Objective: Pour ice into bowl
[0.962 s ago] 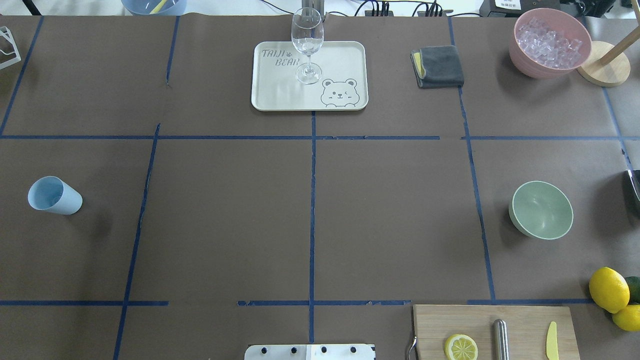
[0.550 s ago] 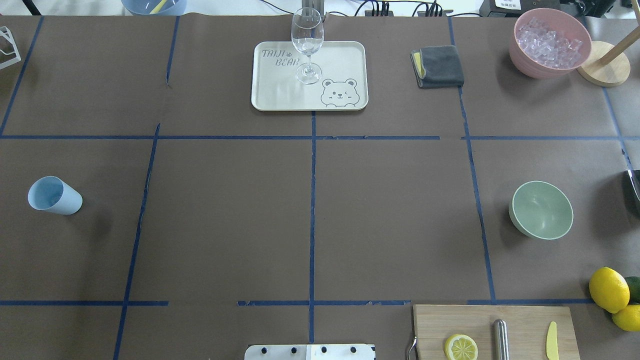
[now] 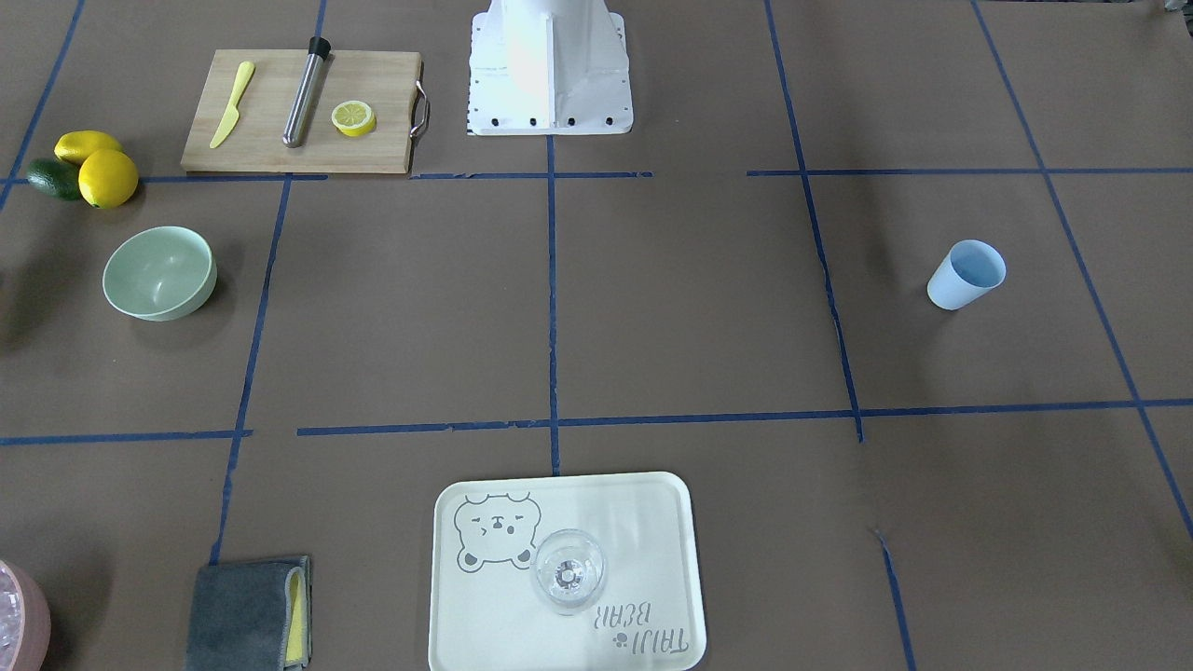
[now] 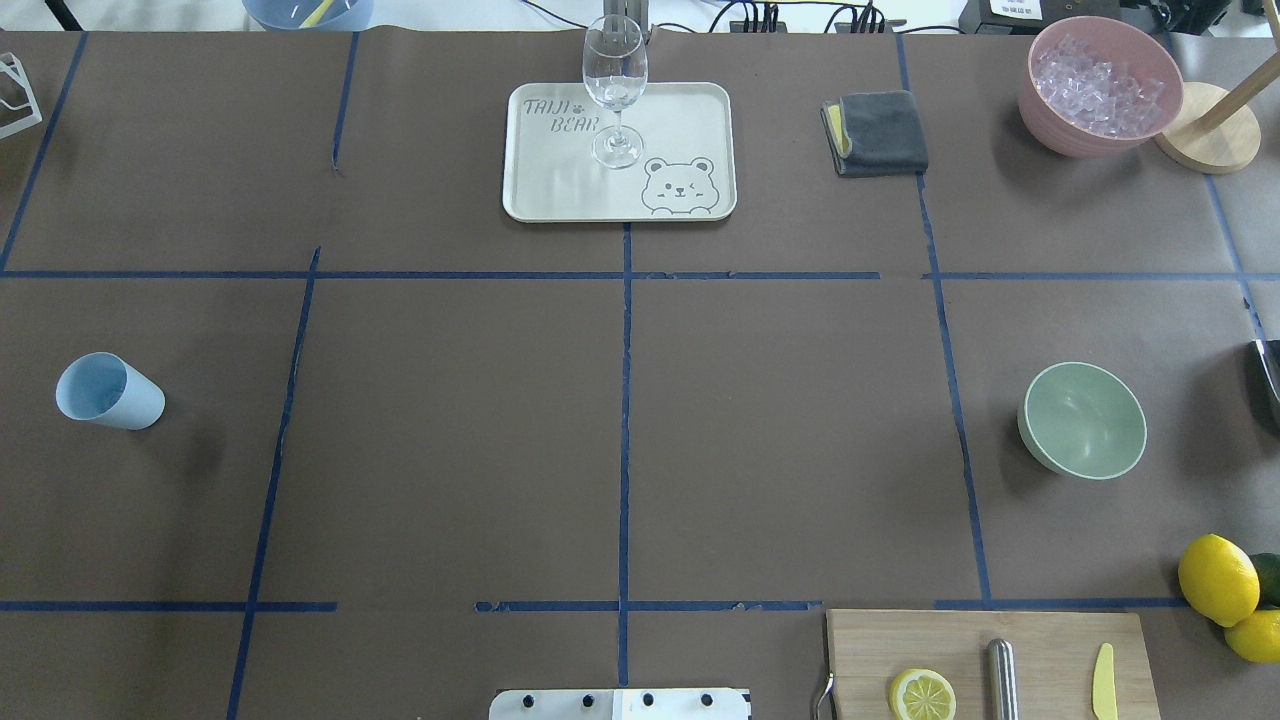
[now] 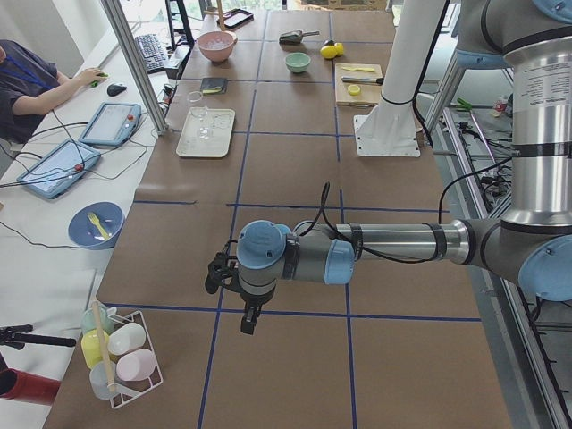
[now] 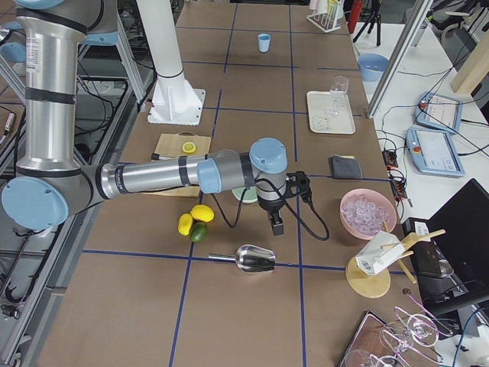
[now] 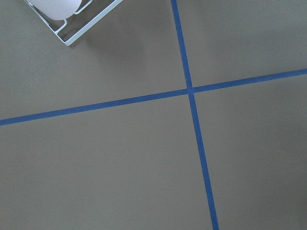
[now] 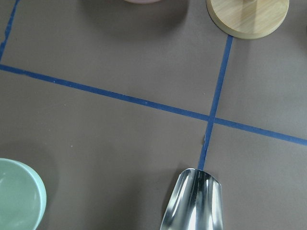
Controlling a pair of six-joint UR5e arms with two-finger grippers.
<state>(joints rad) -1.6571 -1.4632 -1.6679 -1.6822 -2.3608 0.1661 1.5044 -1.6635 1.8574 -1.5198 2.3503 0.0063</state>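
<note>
The pale mint-green bowl (image 4: 1082, 420) stands empty at the table's right side; it also shows in the front-facing view (image 3: 158, 273) and at the lower left of the right wrist view (image 8: 19, 201). I see no loose ice cubes; the only ice in view is heaped in the pink container (image 4: 1100, 85). My right gripper (image 6: 275, 227) hangs beside the bowl, above a metal scoop (image 6: 256, 260), and shows only in the exterior right view. My left gripper (image 5: 248, 323) hangs over bare table at the left end and shows only in the exterior left view. I cannot tell whether either is open or shut.
A blue cup (image 4: 108, 392) stands at the left. A tray (image 4: 690, 110) with a wine glass (image 4: 614, 85) is at the far middle, a grey cloth (image 4: 880, 132) to its right. A cutting board (image 4: 1040, 640), lemons (image 4: 1217, 578) and a wooden stand (image 4: 1207, 140) are at the right.
</note>
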